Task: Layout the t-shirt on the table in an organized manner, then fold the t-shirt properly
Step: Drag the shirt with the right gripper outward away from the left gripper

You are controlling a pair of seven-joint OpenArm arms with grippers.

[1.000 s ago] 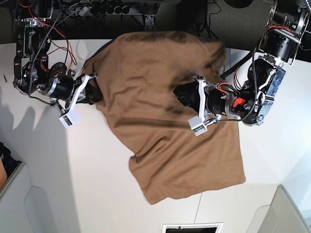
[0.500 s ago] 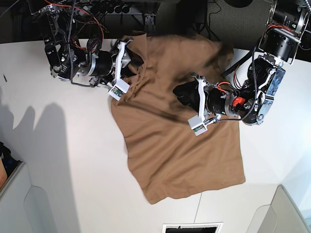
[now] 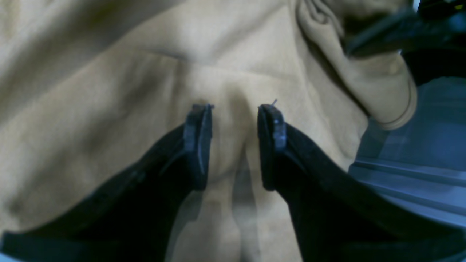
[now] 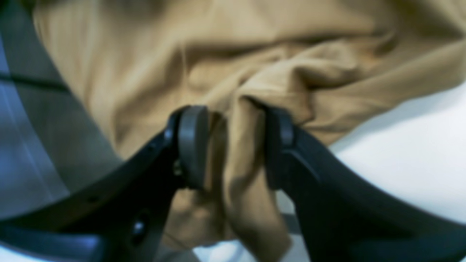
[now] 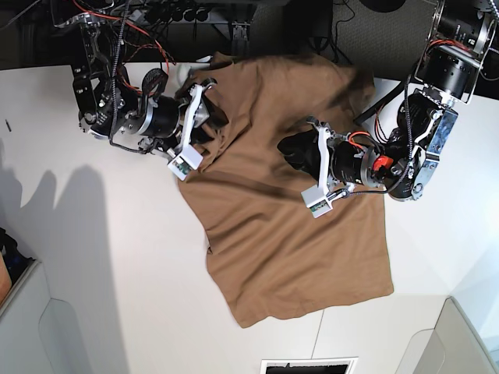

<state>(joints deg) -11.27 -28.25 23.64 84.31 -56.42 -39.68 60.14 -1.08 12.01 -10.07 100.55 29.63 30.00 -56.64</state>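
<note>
T-shirt (image 5: 288,210) sprawls rumpled across the table (image 5: 93,265). Left gripper (image 3: 233,109) hovers above its middle, jaws parted over flat cloth; right gripper (image 4: 233,145), jaws parted, straddles a bunched fold at the far-left edge.

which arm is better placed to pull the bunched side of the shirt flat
Right. Its tool straddles a bunched fold of the plain tan-brown cloth t-shirt at its edge, beside bare white table. The left tool hovers open over the shirt's flat middle.
</note>
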